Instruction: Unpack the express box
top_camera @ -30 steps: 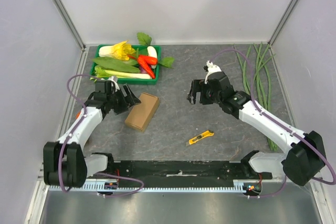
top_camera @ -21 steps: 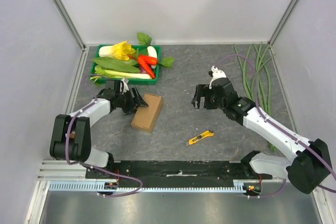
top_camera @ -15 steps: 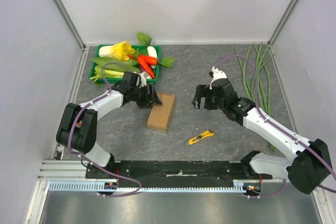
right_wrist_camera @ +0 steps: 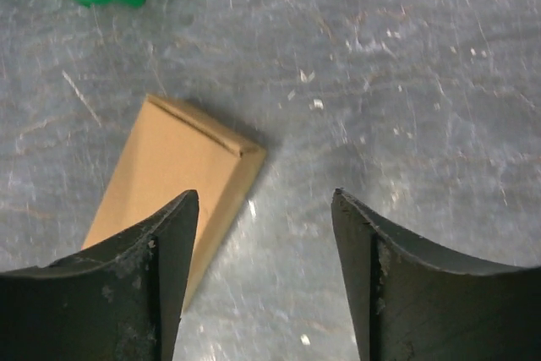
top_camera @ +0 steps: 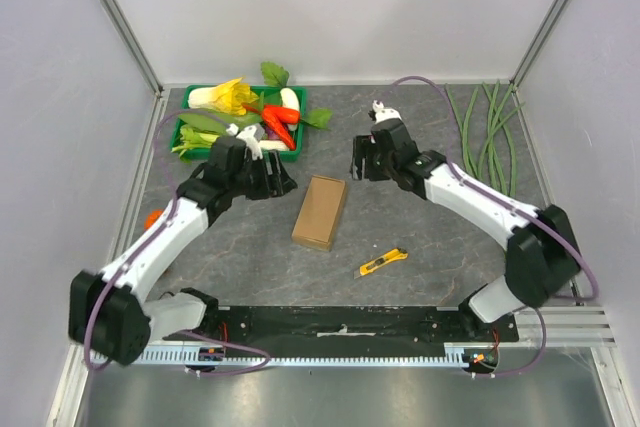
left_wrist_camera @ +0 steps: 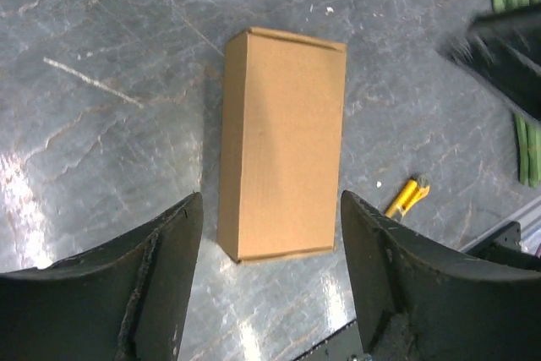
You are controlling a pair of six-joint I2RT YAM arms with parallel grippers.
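The express box (top_camera: 320,212) is a plain brown carton lying flat and closed in the middle of the table. My left gripper (top_camera: 274,181) is open just left of the box's far end, apart from it. In the left wrist view the express box (left_wrist_camera: 283,141) lies lengthwise ahead of the open left gripper (left_wrist_camera: 270,200), with nothing between the fingers. My right gripper (top_camera: 362,161) is open, just beyond the box's far right corner. In the right wrist view the express box (right_wrist_camera: 169,183) sits partly behind the left finger of the right gripper (right_wrist_camera: 265,196), which holds nothing.
A yellow utility knife (top_camera: 383,263) lies on the table near-right of the box, seen as the knife (left_wrist_camera: 407,196) in the left wrist view. A green vegetable tray (top_camera: 298,147) stands at the far left. Long green beans (top_camera: 490,137) lie along the right side.
The box has slid right and turned nearly lengthwise, pushed by my left gripper, which has since drawn back from it. My right arm has swung left and farther back toward the box's far end.
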